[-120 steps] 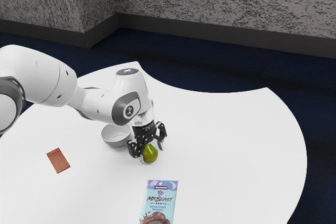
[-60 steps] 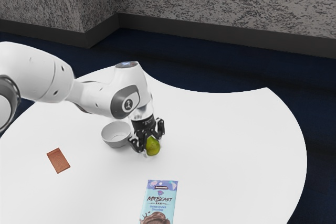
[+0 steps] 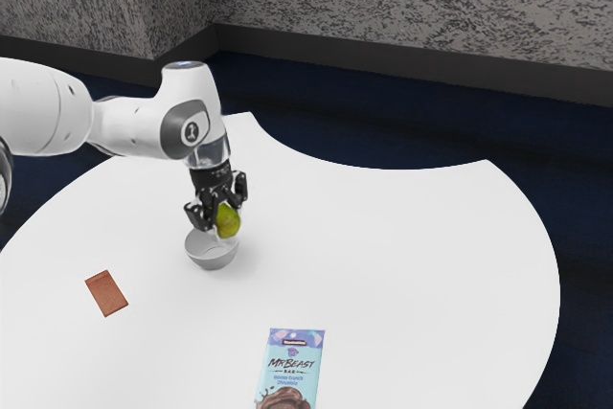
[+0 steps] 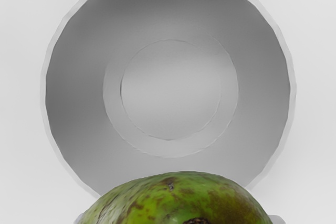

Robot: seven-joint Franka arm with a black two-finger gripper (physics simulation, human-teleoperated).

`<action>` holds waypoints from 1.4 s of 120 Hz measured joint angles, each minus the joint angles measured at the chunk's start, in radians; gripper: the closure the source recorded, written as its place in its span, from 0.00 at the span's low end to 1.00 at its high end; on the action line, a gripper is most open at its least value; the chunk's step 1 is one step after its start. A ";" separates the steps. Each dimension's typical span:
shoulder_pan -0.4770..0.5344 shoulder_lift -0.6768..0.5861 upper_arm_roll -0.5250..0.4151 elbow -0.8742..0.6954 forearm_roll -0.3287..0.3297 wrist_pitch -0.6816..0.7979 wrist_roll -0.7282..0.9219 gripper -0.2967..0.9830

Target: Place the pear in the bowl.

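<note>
My gripper (image 3: 222, 221) is shut on the green pear (image 3: 228, 221), one finger to each side of it. Pear and fingers hang just above the white bowl (image 3: 212, 257), in front of part of its rim in the exterior view. The wrist view looks down into the bowl (image 4: 170, 95), whose inside holds nothing that shows. The pear (image 4: 178, 203) appears large there, across the near part of the bowl's rim.
A reddish-brown packet (image 3: 106, 293) lies on the white table (image 3: 412, 265) toward the exterior view's left. The blue chocolate bar wrapper (image 3: 291, 366) lies near the exterior view's lower edge, apart from the bowl.
The pear has come up off the table in my gripper and moved toward the exterior view's left, from beside the bowl to above it. Bowl, packet and wrapper have stayed put.
</note>
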 joint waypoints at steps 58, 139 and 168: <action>0.003 0.092 0.046 0.064 0.007 -0.030 0.001 0.54; -0.003 -0.120 0.001 0.080 0.051 -0.186 0.317 0.25; -0.004 -0.223 -0.063 0.293 0.108 -0.419 0.589 0.24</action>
